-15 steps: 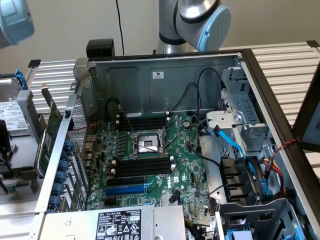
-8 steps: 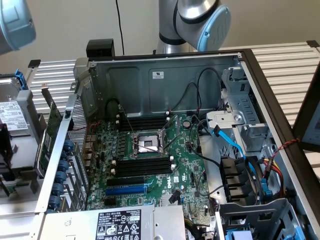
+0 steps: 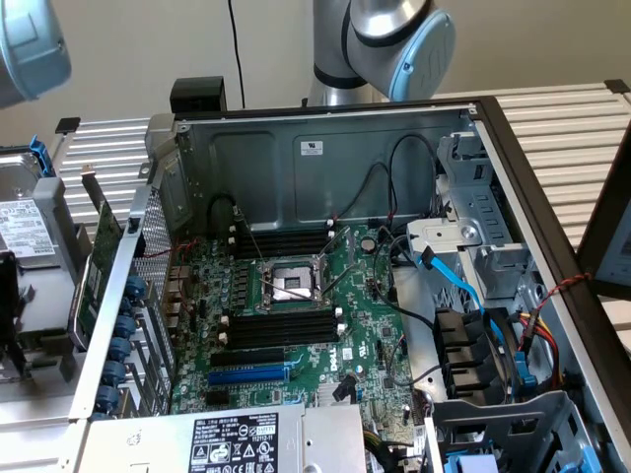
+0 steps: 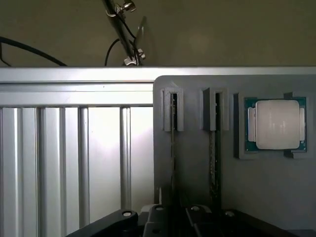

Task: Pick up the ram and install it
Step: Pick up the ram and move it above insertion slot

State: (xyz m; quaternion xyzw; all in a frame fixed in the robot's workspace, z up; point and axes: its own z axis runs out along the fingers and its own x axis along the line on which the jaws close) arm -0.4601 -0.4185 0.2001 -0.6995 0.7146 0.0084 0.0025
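Gripper point(image 4: 174, 218): dark body with screw heads at the near edge of the wrist view, right over the ram; whether the pincer is apart or clamped, cannot tell.
Ram point(image 4: 173, 148): on edge in a slot of the grey holder point(image 4: 276, 192), its near end running under the gripper.
Second stick point(image 4: 215, 148): neighbouring slot, between the ram and the processor chip point(image 4: 277, 123) (chip lies flat in its own recess).
Table point(image 4: 74, 158): ribbed aluminium, beside the holder.
Far edge: black cable point(image 4: 29, 49) and thin clamp stand point(image 4: 121, 34) against a plain wall.
Computer case point(image 3: 325, 148): exterior view, lid off, motherboard point(image 3: 345, 335) exposed; black memory slots point(image 3: 281, 325) flank the processor socket point(image 3: 293, 283).
Arm point(image 3: 385, 39): behind the case's back wall.
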